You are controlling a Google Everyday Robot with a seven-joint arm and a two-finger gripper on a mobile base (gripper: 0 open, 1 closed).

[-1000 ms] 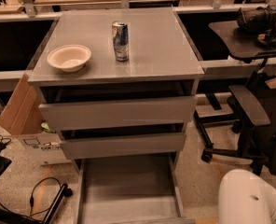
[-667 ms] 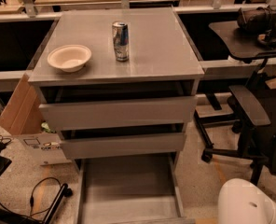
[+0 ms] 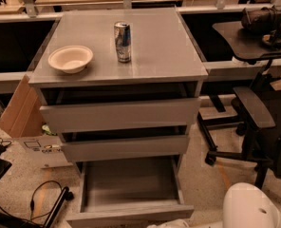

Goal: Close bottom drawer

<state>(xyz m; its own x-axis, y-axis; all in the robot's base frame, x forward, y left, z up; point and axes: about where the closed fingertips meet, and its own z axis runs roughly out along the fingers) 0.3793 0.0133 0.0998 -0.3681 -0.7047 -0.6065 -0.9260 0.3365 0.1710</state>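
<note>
The bottom drawer (image 3: 131, 182) of the grey cabinet stands pulled far out, its empty grey inside showing and its slim front panel (image 3: 131, 214) near the lower edge of the camera view. The two drawers above it, the upper one (image 3: 119, 114) and the middle one (image 3: 124, 147), stick out only slightly. A white rounded shell of my arm (image 3: 249, 207) fills the lower right corner. From it a pale part that I take for my gripper (image 3: 169, 223) reaches left along the bottom edge, just below the drawer's front panel.
A cream bowl (image 3: 70, 58) and a drink can (image 3: 122, 42) stand on the cabinet top. A black office chair (image 3: 254, 122) is close on the right. A cardboard box (image 3: 22, 110) leans at the left, with black cables (image 3: 45, 203) on the floor.
The arm's white shell has sunk lower. The drawer's front panel now sits a little higher in the view, nearer the cabinet.
</note>
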